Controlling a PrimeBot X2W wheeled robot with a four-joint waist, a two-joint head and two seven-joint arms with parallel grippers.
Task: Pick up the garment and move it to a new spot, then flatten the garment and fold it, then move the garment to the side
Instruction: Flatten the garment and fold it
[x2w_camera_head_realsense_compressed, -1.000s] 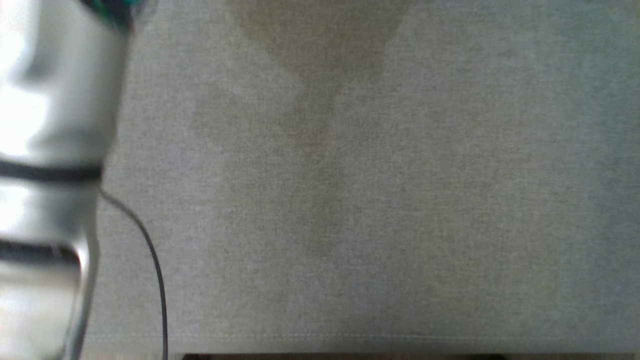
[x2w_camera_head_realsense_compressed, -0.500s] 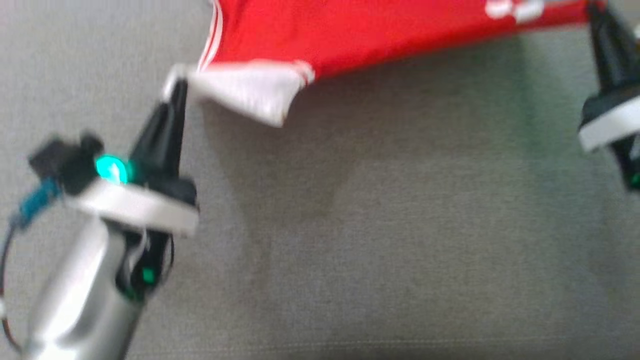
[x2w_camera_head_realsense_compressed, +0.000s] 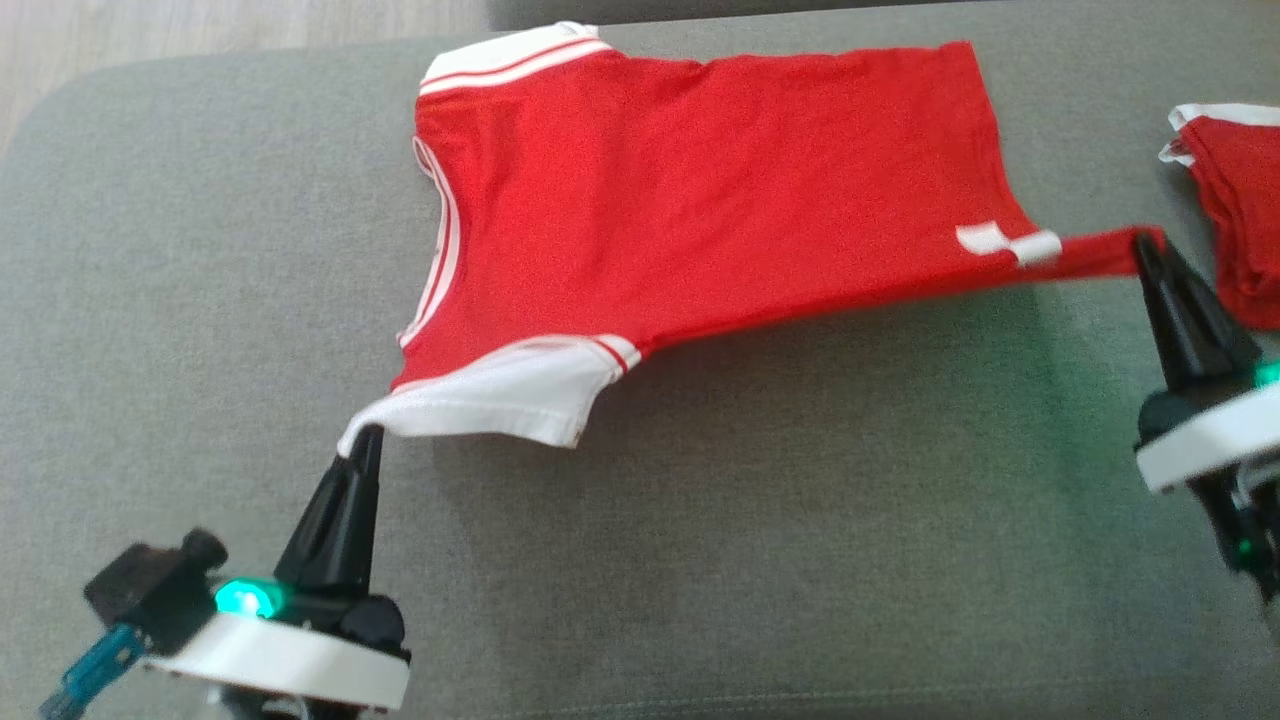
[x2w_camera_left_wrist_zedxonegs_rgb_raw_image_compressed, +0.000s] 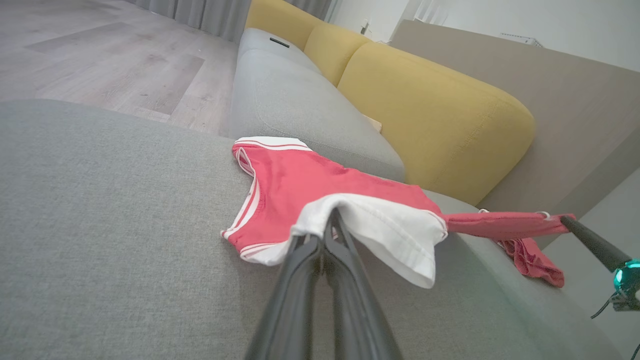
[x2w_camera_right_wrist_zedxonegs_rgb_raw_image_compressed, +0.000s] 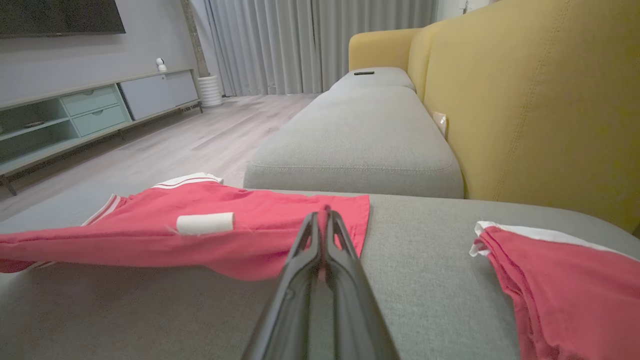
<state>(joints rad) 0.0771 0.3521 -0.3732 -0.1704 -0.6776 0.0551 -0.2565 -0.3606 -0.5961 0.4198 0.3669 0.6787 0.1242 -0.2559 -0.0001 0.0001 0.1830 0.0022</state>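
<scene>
A red garment (x2w_camera_head_realsense_compressed: 700, 190) with white sleeve cuffs and striped trim lies spread on the grey sofa cushion (x2w_camera_head_realsense_compressed: 760, 540), its near edge lifted off the fabric. My left gripper (x2w_camera_head_realsense_compressed: 362, 440) is shut on the white sleeve (x2w_camera_head_realsense_compressed: 490, 405) at the lower left; the left wrist view shows the same pinch at the gripper (x2w_camera_left_wrist_zedxonegs_rgb_raw_image_compressed: 330, 220) on the sleeve (x2w_camera_left_wrist_zedxonegs_rgb_raw_image_compressed: 385, 235). My right gripper (x2w_camera_head_realsense_compressed: 1142, 240) is shut on the red hem corner at the right, drawn out into a taut strip. In the right wrist view the gripper (x2w_camera_right_wrist_zedxonegs_rgb_raw_image_compressed: 322, 217) bites the garment (x2w_camera_right_wrist_zedxonegs_rgb_raw_image_compressed: 210, 235) hem.
A second red garment (x2w_camera_head_realsense_compressed: 1235, 215) with white trim lies folded at the cushion's right edge, close to my right gripper. Yellow back cushions (x2w_camera_right_wrist_zedxonegs_rgb_raw_image_compressed: 530, 100) rise behind the seat. Wooden floor (x2w_camera_head_realsense_compressed: 200, 25) shows beyond the cushion's far left corner. A TV cabinet (x2w_camera_right_wrist_zedxonegs_rgb_raw_image_compressed: 85, 115) stands across the room.
The head camera has swung upward, bringing the whole garment and both grippers into the picture. Both grippers keep their hold, with the garment stretched between them.
</scene>
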